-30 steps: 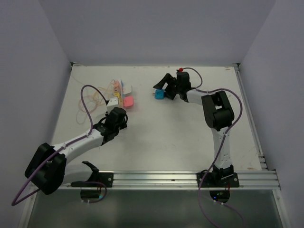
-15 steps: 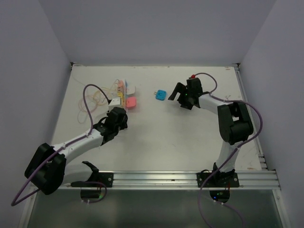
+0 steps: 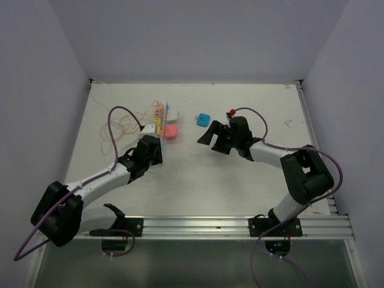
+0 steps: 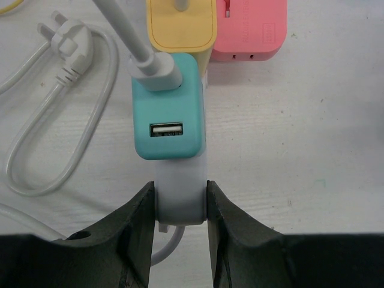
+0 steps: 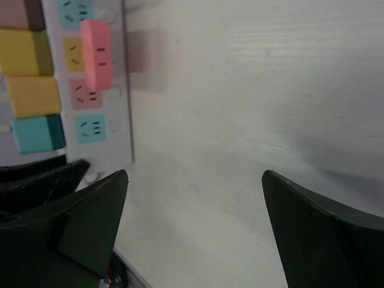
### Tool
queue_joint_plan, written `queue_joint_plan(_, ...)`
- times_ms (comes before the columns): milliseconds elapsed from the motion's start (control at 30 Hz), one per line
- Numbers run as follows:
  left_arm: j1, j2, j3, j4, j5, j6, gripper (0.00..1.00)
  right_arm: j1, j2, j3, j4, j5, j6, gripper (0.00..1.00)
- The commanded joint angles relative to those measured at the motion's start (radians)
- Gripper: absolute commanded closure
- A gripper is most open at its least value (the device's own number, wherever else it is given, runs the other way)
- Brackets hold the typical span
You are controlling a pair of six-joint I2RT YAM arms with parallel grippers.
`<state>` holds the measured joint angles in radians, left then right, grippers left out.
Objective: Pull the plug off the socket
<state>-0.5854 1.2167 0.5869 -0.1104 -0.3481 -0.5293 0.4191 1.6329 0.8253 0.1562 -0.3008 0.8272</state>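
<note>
Likely light but rigid, the socket (image 5: 91,128) is lying at the tabletop's (image 3: 240,180) far left, the left end effector (image 4: 179,195) clamping its near end. Its pink plug (image 5: 96,54), probably stiff and smooth, is inviting a grip on its flat sides; the right end effector (image 3: 213,139) is hovering nearby, fingers apart.

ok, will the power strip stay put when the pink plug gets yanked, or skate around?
Looks like a rigid plastic bar, so the power strip should move as one piece. Probably light and slidey on the smooth table, but the left gripper clamps its end, which should anchor it. The white cord looks floppy.
</note>
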Motion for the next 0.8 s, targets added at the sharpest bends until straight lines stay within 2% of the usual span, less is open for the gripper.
queue_joint_plan(0, -0.017, -0.006, 0.002, 0.011, 0.078, 0.025, 1.0, 0.088, -0.004, -0.02, 0.27, -0.089, 0.09, 0.02)
queue_joint_plan(500, -0.028, 0.014, 0.007, 0.011, 0.104, 0.026, 1.0, 0.13, 0.341, 0.199, 0.502, -0.172, 0.228, 0.16)
queue_joint_plan(767, -0.03, 0.02, 0.01, 0.002, 0.1, 0.025, 1.0, 0.132, 0.444, 0.324, 0.493, -0.178, 0.234, 0.2)
